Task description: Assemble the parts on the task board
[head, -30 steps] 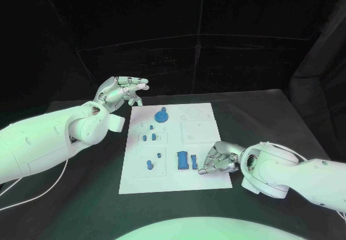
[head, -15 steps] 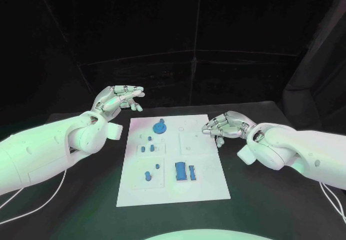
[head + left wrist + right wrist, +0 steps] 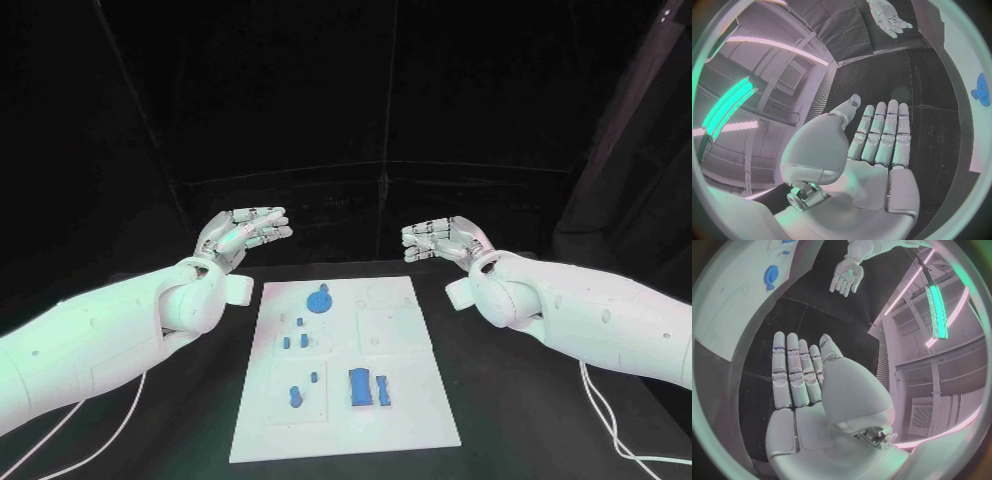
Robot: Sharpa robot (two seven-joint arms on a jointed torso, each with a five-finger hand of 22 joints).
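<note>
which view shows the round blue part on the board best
The head view: the round blue part sits whole at the far end of the task board. The wrist views catch it small, warped near the rim.

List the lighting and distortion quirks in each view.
Head view: greenish light on the task board, dark backdrop. Left wrist view: fisheye bending, a green light strip in the room behind the left hand. Right wrist view: same bending, with green and pink strips beside the right hand.

White task board w/ blue parts, black table, silver hands on white arms.
</note>
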